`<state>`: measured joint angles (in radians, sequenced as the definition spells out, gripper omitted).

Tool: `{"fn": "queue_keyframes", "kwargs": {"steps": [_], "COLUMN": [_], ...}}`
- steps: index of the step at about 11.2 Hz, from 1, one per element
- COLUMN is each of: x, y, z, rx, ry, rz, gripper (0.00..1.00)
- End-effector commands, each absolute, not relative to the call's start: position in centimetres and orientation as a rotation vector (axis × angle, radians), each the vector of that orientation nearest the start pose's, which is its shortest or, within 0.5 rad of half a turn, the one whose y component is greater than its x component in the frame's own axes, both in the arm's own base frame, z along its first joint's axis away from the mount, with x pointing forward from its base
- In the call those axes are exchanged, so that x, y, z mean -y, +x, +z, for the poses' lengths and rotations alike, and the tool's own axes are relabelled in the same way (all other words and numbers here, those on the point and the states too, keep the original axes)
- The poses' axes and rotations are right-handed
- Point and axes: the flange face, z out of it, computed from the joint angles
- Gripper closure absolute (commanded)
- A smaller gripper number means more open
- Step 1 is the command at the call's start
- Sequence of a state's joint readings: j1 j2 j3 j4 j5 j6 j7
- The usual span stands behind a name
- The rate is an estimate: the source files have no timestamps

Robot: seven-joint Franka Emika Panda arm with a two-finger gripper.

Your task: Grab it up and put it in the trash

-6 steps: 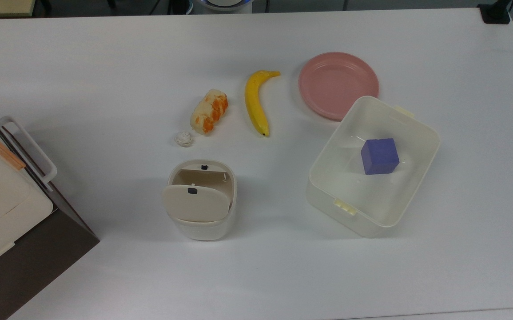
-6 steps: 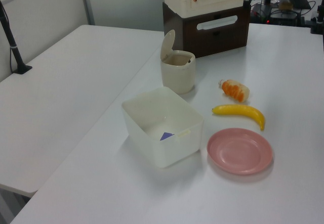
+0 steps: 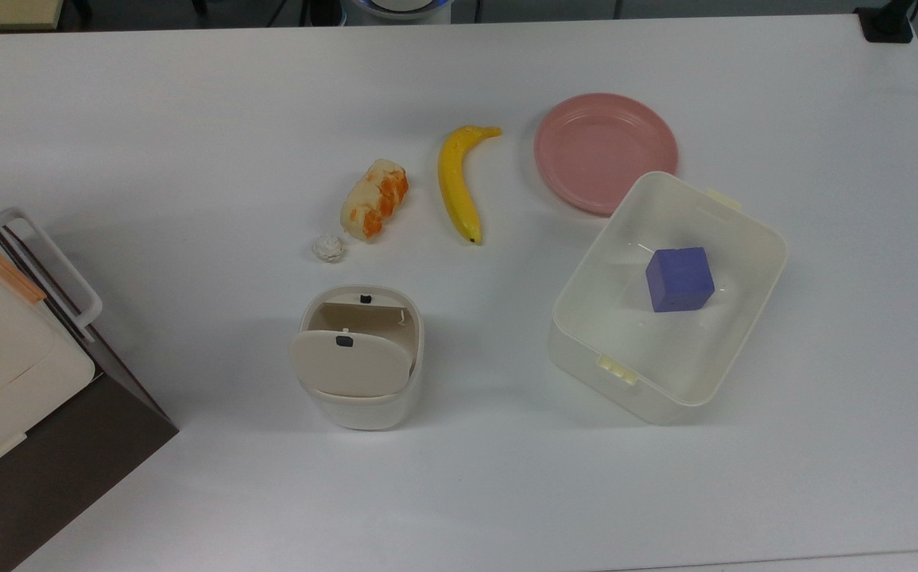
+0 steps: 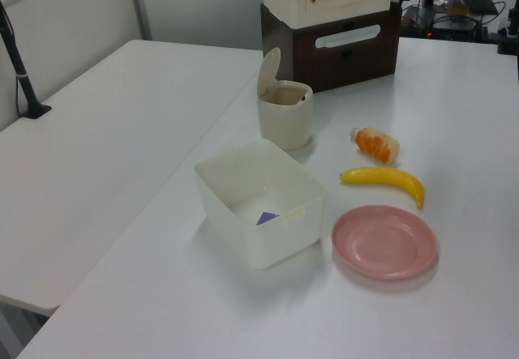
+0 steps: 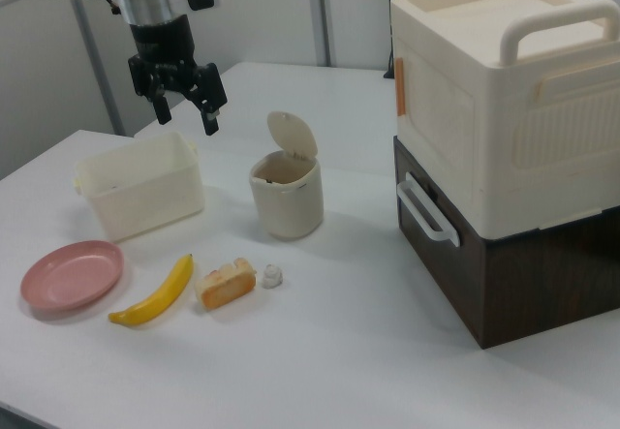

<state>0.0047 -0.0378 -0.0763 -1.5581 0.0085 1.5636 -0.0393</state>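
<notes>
The paper ball (image 3: pixel 328 249), tiny, white and crumpled, lies on the table at 12 o'clock from the bin (image 3: pixel 362 393) in the top view. The cream bin stands upright, beige lid tipped open.

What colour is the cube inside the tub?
Purple-blue cube, clearest in the top view.

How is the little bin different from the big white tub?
The bin is smaller and taller, with rounded sides; the tub is wide, low and boxy. The bin has a lid, tipped open; the tub has none. A purple block sits in the tub. Both are whitish plastic.
</notes>
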Motion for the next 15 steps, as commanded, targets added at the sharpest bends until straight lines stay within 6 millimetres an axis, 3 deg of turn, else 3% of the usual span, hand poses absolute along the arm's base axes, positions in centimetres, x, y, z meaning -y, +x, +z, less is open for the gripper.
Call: {"fn": "queue_keyframes", "kwargs": {"steps": [1,15], "x": [3.88,4.01], "y": [53.47,53.57], "z": [65.19,64.90], "rx": [-0.053,-0.042], "ry": [-3.135,-3.163], "rz": [-0.053,-0.044], "gripper": [0.00,0.00]}}
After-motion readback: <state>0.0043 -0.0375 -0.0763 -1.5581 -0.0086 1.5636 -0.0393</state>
